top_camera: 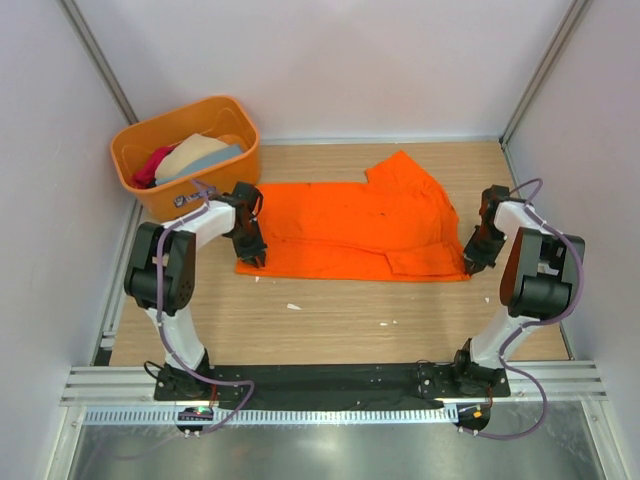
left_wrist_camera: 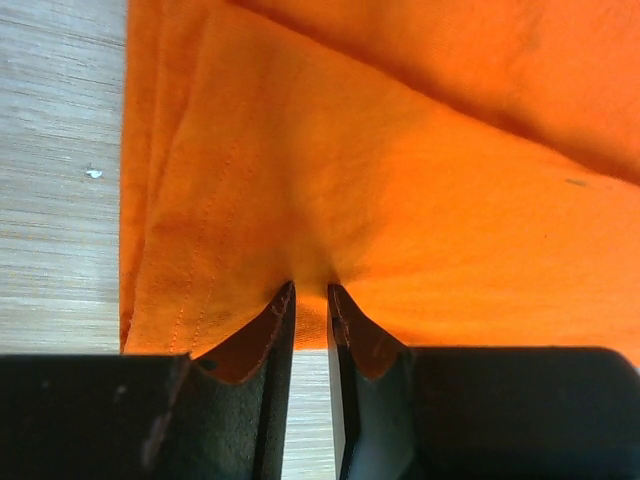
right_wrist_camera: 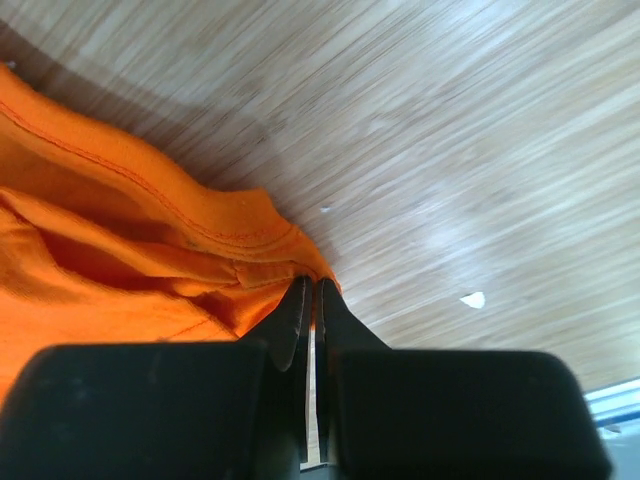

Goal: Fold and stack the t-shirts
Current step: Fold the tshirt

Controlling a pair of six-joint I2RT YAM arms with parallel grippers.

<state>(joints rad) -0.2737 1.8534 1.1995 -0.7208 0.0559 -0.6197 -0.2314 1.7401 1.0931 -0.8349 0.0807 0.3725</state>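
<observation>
The bright orange t-shirt (top_camera: 350,228) lies spread across the wooden table, partly folded, one sleeve sticking out at the back. My left gripper (top_camera: 252,252) is at its near left corner, slightly open at the shirt's edge (left_wrist_camera: 310,290). My right gripper (top_camera: 472,262) is at its near right corner, shut on the hem (right_wrist_camera: 310,272). Beige (top_camera: 200,152), grey-blue (top_camera: 210,163) and crimson-pink (top_camera: 152,166) shirts lie bunched in the tub.
The rigid orange plastic tub (top_camera: 240,125) stands at the back left, close behind my left arm. White walls and metal posts close in the table on three sides. Small white scraps (top_camera: 292,306) lie on the wood in front of the shirt.
</observation>
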